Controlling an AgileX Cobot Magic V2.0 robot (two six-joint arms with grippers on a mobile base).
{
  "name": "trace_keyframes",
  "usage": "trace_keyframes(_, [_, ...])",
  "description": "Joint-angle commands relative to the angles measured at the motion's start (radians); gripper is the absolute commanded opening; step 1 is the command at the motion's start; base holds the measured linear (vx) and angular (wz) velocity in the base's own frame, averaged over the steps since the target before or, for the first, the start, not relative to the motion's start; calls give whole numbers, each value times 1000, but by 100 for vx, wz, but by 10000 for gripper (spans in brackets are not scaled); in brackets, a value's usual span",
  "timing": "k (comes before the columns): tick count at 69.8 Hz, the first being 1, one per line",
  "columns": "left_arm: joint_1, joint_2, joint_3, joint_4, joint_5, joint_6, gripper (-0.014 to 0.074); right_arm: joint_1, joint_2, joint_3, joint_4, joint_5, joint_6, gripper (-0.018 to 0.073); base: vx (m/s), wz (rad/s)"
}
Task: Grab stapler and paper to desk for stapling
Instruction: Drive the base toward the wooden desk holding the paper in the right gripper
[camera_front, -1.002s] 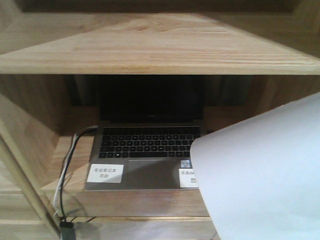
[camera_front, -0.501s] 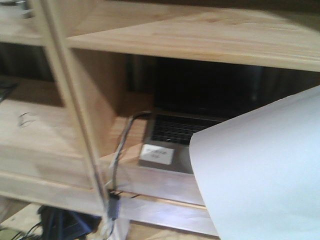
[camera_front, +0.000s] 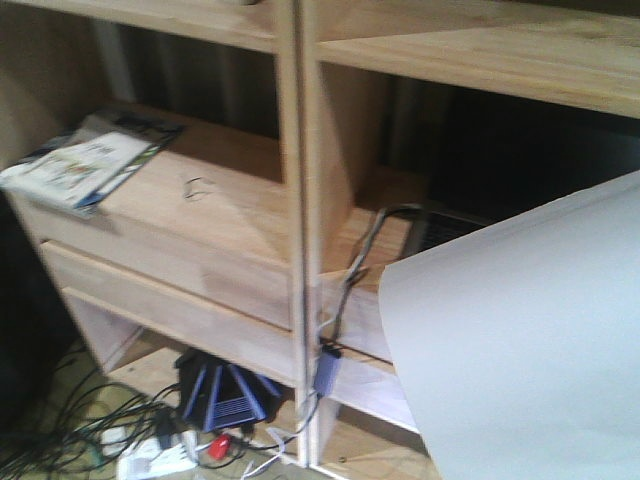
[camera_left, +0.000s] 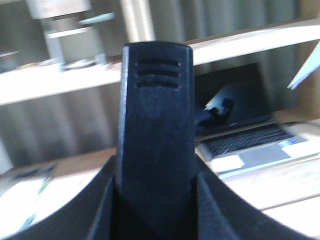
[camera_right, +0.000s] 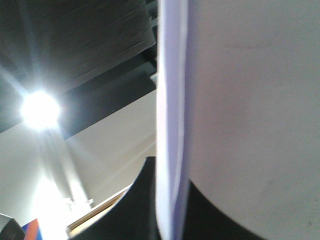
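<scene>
Light wooden shelf unit (camera_front: 200, 230) ahead, desk unseen. Your right gripper (camera_right: 170, 200) pinches the plain white paper sheet (camera_front: 520, 340), left gripper (camera_left: 156, 210) clamps the small black stapler (camera_left: 156, 125); keep the sheet off the shelves.

paper (camera_front: 520, 340): plain white sheet, blank, raised & curved, hides rt part of laptop (camera_front: 440, 232). stapler (camera_left: 156, 125): black, upright, 3 slots near top end, front-left of laptop.

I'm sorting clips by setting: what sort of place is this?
Probably an office or lab storage corner. A wooden shelf unit holds an open laptop and some booklets, and loose cables lie tangled on the floor beneath it.
</scene>
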Motion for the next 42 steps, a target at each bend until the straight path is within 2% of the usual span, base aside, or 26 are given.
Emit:
trace_keyframes(1, [-3, 20, -24, -10, -121, 0, -6, -8, 12, -26, 15, -42, -5, -6, -11, 41])
trace_keyframes(42, [-3, 20, -24, -10, -121, 0, -6, -8, 12, -26, 15, -40, -5, -6, -12, 48])
